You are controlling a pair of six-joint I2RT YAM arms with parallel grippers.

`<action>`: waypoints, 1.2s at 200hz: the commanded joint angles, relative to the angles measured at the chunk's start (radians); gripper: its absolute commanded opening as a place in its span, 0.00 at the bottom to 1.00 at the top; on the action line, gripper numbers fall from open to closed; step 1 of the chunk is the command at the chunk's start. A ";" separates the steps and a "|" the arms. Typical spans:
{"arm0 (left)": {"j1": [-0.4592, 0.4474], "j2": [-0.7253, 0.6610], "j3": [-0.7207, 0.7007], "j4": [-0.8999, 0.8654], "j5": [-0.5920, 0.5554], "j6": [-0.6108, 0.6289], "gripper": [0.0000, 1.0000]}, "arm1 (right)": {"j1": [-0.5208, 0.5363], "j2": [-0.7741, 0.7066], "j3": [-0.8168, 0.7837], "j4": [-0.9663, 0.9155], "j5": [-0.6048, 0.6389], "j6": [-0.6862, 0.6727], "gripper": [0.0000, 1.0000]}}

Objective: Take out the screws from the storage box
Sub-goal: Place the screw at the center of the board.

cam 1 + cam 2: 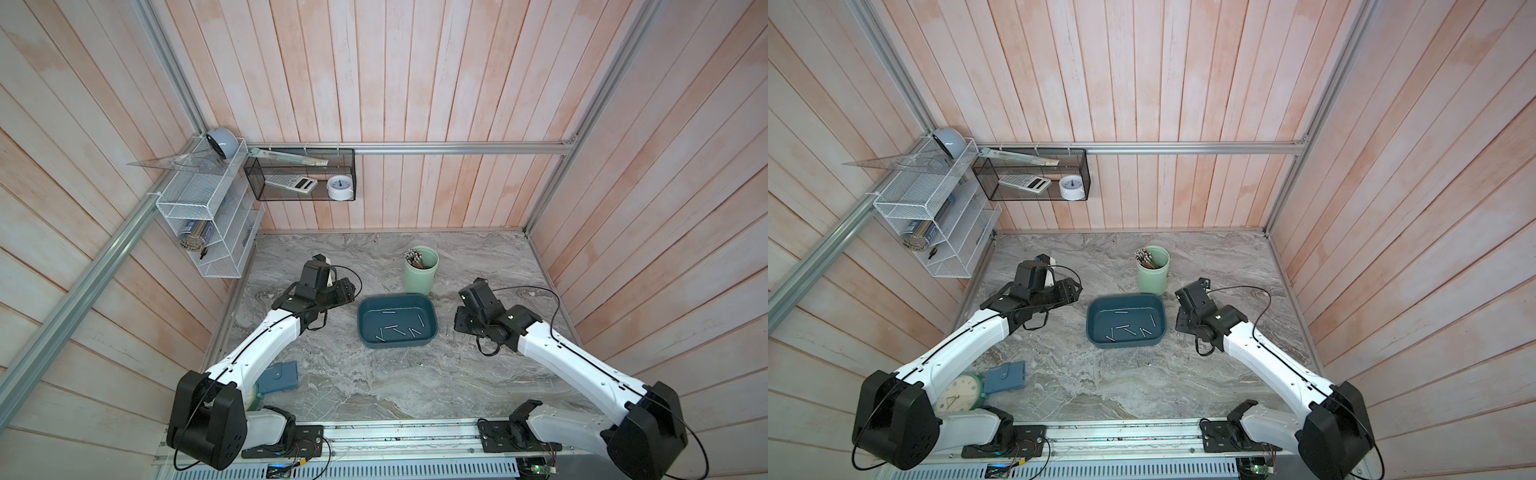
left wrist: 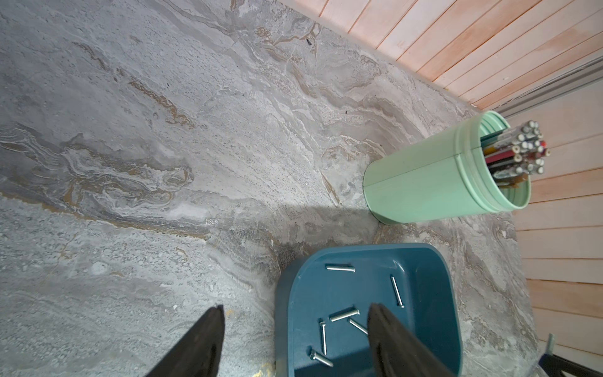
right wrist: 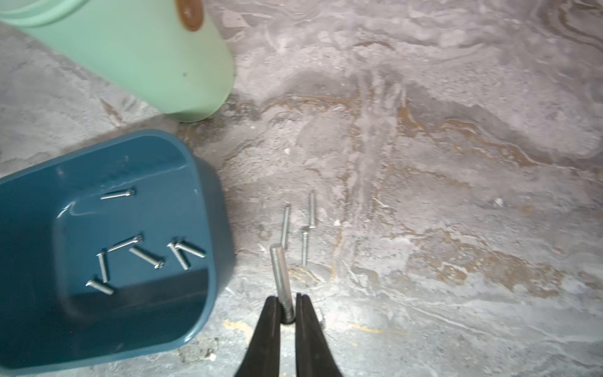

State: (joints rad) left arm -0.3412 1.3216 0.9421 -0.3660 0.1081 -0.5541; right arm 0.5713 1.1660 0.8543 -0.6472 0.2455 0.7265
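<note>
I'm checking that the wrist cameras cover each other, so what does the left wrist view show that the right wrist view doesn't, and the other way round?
Only the left wrist view: the open, empty left gripper and the pencils in the open top of the green cup. Only the right wrist view: three screws lying on the table beside the box. Both: the storage box with loose screws inside, the green cup next to it, and the right gripper shut on one screw.

Bright, even light; soft shadows; wide-angle bending at edges.
</note>
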 commanded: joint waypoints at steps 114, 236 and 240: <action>-0.006 0.007 -0.006 0.010 -0.014 0.003 0.75 | -0.022 0.412 0.099 -0.016 -0.192 -0.025 0.00; -0.005 0.007 -0.008 0.012 -0.014 0.003 0.75 | -0.034 0.468 0.086 0.002 -0.147 0.027 0.06; -0.005 0.007 -0.008 0.012 -0.015 0.003 0.75 | -0.034 0.468 0.085 0.004 -0.147 0.028 0.06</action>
State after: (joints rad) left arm -0.3431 1.3220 0.9421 -0.3660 0.1001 -0.5537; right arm 0.5415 1.6222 0.9463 -0.6483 0.0772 0.7341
